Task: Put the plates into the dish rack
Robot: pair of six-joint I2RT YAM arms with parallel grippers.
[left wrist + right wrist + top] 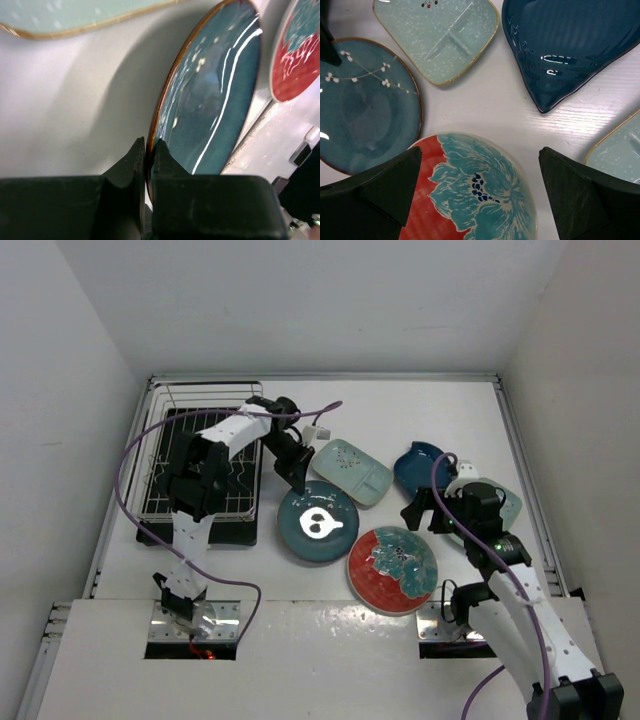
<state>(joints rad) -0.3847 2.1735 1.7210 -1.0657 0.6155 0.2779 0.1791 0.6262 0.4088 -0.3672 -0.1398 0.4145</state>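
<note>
The teal plate [318, 523] sits on the desk [450, 410] just right of the dish rack [160, 440], and the left gripper [150, 145] is clenched on its far rim. Whether that edge is off the desk is hard to tell. The red plate [392, 568] lies just right of the teal one. The right gripper [480, 175] hangs above it, spread wide, empty.
</note>
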